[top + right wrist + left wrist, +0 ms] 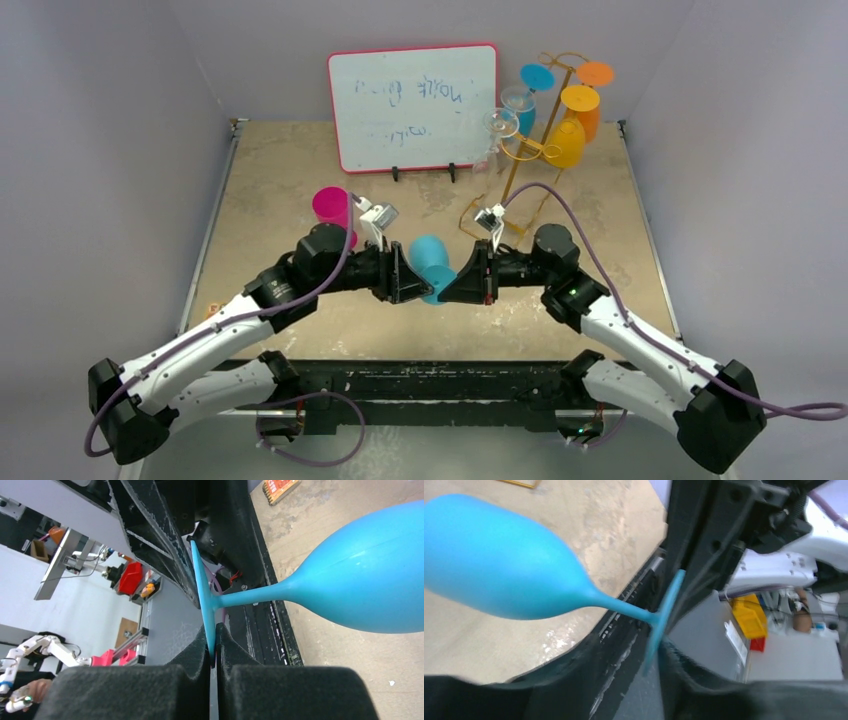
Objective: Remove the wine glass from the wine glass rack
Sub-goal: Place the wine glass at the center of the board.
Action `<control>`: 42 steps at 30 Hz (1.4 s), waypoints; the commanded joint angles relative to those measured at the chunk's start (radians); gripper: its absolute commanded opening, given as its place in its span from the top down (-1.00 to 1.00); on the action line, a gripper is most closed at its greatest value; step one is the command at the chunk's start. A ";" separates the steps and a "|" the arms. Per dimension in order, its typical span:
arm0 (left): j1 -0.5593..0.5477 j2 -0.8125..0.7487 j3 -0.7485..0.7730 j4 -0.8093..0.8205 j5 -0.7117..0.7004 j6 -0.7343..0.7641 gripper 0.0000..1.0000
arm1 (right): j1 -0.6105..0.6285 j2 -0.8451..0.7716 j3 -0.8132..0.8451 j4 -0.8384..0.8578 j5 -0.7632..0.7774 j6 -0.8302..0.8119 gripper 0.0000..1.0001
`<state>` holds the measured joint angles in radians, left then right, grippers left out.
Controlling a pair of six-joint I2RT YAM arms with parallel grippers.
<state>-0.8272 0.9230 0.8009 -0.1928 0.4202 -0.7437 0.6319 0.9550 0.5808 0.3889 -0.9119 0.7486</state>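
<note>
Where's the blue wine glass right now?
Top view: the blue wine glass is centre frame, between the left claw and the right claw, which pinches its foot.

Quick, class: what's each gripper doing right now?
Left gripper: open, jaws apart around the blue wine glass foot.
Right gripper: shut on that glass's foot.

Light even, diffuse, from above; soft shadows on bench [300,180]. Top view sharp. Left wrist view motion-blurred, blue wine glass [494,565] smeared. Right wrist view crisper.
</note>
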 commanded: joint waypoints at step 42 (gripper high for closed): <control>0.375 0.229 0.593 -0.510 -0.241 -0.017 -0.90 | 0.805 0.169 0.020 -0.039 1.416 -1.421 1.00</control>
<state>-0.4572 1.1461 1.3331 -0.7441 0.0402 -0.8207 1.4364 1.1091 0.5747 0.2367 0.3679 -0.4198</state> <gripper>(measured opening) 0.961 0.015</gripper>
